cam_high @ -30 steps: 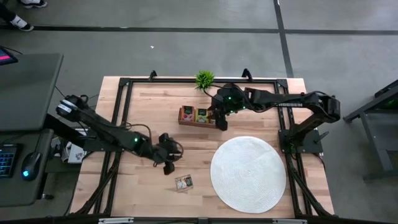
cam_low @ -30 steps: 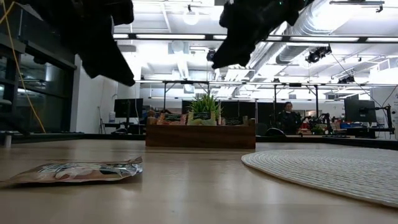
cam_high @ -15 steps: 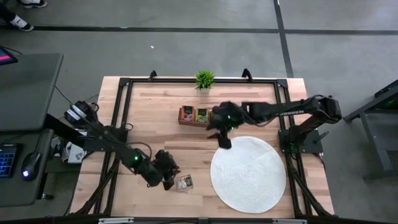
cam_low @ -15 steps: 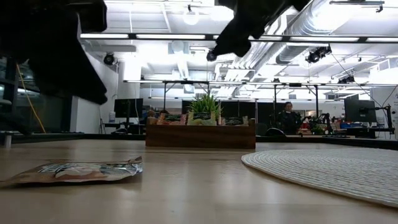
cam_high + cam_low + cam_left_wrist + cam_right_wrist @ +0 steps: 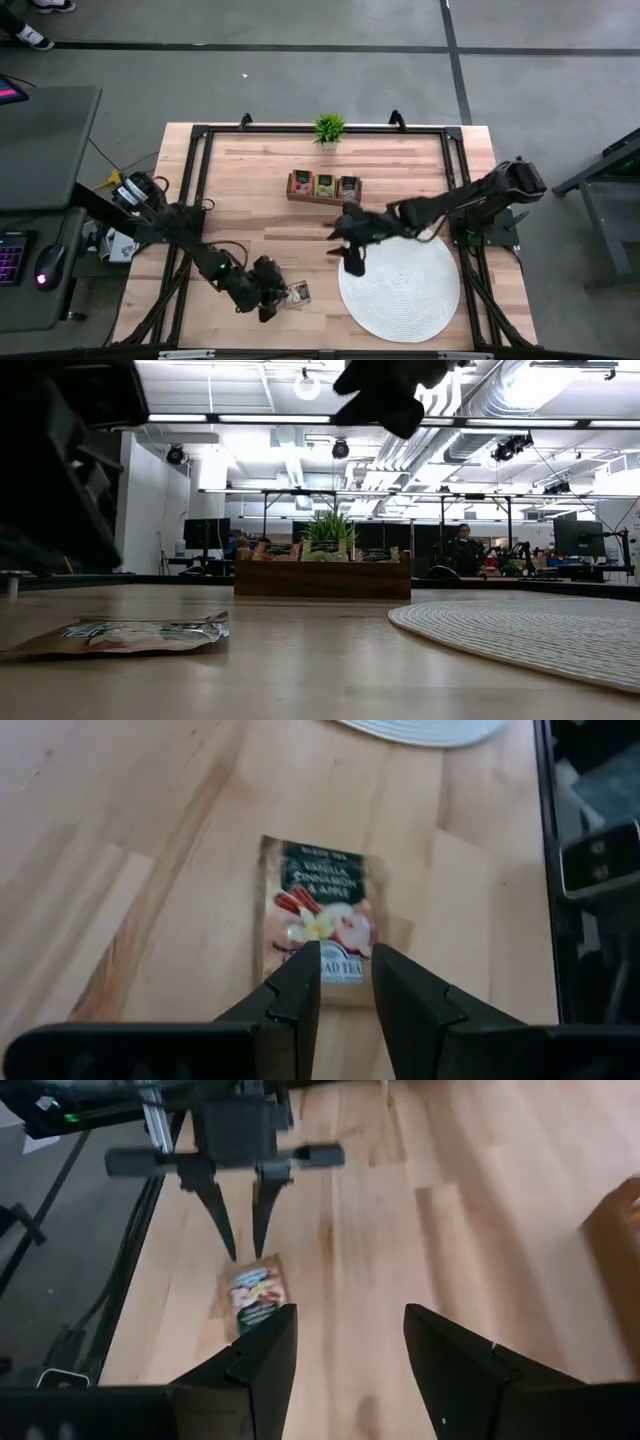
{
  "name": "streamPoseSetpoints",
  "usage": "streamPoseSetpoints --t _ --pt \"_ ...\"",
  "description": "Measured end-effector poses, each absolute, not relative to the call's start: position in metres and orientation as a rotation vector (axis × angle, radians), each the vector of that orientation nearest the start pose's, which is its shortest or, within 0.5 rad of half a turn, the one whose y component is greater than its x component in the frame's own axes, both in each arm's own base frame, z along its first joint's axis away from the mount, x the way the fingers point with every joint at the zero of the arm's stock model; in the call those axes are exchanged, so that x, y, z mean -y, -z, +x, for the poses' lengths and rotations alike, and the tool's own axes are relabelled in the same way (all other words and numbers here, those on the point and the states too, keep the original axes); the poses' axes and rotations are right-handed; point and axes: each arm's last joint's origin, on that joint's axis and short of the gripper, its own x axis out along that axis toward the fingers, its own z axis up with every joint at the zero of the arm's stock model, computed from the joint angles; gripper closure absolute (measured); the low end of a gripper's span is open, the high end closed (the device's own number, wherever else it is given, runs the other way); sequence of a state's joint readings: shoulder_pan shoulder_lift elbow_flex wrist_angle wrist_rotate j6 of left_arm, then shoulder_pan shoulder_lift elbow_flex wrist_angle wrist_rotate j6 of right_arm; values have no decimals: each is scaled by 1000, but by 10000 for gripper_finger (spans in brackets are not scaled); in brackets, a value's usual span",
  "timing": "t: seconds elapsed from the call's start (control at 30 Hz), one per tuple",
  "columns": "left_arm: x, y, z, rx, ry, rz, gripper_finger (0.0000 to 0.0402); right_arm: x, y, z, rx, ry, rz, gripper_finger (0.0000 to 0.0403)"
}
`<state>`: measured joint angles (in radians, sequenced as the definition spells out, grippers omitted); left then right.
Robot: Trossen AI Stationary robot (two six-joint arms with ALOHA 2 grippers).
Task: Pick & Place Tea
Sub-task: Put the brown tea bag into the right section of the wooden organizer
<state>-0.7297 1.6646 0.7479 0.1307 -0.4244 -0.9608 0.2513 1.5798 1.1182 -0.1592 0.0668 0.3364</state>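
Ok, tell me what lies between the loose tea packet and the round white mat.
Only bare wood: the high view shows nothing between the tea packet and the white mat.

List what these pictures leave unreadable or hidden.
- Tea packet: in the left wrist view the left pincer covers its near edge; contact cannot be told.
- Packets in the wooden box: labels too small in the high view.
- Right pincer: low view cuts it off at the top edge.
- Mat: cut off at the low view's right edge.

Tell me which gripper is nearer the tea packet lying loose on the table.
Left. Left gripper sits right at the packet; right gripper hangs off by the mat's edge.
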Motion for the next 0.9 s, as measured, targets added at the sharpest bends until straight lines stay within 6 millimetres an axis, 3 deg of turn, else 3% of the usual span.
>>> streamPoseSetpoints --t 0.33,0.6,0.9 --pt "200 -142 234 -719 5 -340 309 -126 -214 354 -660 -46 412 221" --pt "199 -141 234 -706 10 -260 309 -133 -211 353 -644 -3 437 221" --pt "203 -124 236 -763 43 -248 309 -132 -211 353 -636 30 456 221"
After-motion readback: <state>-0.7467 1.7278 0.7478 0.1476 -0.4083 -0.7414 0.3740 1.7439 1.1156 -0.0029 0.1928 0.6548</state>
